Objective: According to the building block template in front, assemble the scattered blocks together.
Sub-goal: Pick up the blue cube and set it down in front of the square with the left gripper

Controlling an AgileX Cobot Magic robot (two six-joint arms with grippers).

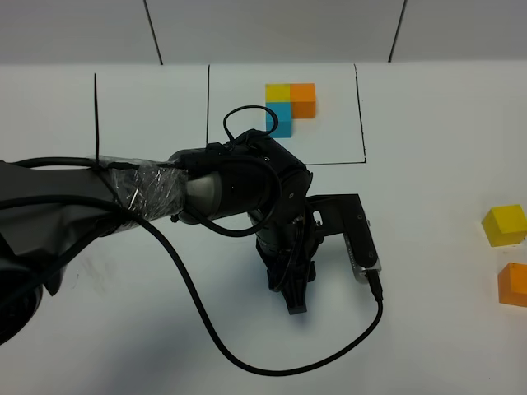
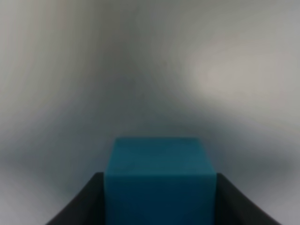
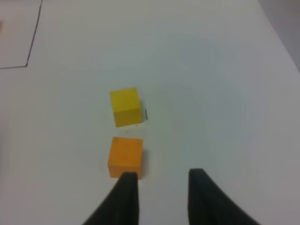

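The building block template point(image 1: 290, 105) is an L of yellow, orange and blue cubes inside a thin black rectangle at the back of the table. In the left wrist view my left gripper point(image 2: 159, 201) is shut on the blue cube point(image 2: 159, 180), with a dark finger on each side of it. From the high camera that gripper point(image 1: 293, 298) points down at the table's middle and hides the cube. The yellow cube point(image 1: 504, 225) point(image 3: 125, 106) and the orange cube point(image 1: 514, 284) point(image 3: 125, 157) lie at the far right. My right gripper point(image 3: 161, 180) hovers well away from the orange cube, its fingers a little apart and holding nothing.
Thin black lines point(image 1: 96, 115) are drawn on the white table left of the template's frame. A black cable point(image 1: 272, 362) loops over the table in front of the left arm. The left arm's foil-wrapped link point(image 1: 140, 189) reaches in from the left.
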